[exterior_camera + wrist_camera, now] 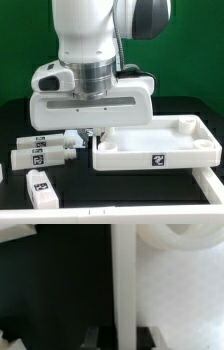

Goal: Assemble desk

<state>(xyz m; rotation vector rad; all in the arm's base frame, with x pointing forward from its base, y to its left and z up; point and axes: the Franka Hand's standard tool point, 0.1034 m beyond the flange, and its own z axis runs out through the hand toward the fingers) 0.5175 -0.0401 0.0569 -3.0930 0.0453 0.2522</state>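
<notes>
White plastic tabletop (128, 155) lay right of centre in the exterior view, no leg fitted; loose legs (40, 155) lay lower left on the dark surface (15, 120). The tool (92, 131) was clamped tight on the tabletop's left rim, so assembly looked barely begun

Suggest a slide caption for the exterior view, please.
End effector pinching the tabletop rim, loose legs lying at the exterior view's left.

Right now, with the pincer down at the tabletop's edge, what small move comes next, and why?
Probably a short, slow drag of the tabletop toward the exterior view's left. The pincer looks shut on its rim wall near a corner socket, and loose legs lie close on the exterior view's left, so sliding only a little should avoid knocking them.
</notes>
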